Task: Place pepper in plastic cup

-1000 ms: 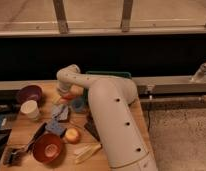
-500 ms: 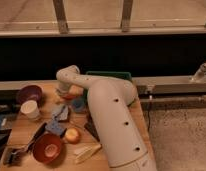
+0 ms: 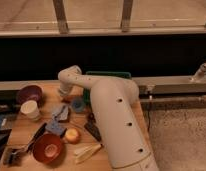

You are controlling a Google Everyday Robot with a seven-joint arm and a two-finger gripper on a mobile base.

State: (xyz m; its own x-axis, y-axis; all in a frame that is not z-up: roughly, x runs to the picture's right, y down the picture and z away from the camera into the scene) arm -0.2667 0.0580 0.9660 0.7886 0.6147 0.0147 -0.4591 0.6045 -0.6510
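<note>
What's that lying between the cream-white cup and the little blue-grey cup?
In the camera view, a small grey-blue object lies between the cream-white cup and the plastic cup. The end effector hangs just beyond it, near the plastic cup.

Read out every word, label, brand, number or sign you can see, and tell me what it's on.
No text can be read anywhere.
White robot arm: dark dots only, no lettering.
Pincer, at the far side of the table, just left of the plastic cup: no marking shows.
Cream cup, purple bowl, flat blue items: any print is too blurred to tell.
</note>
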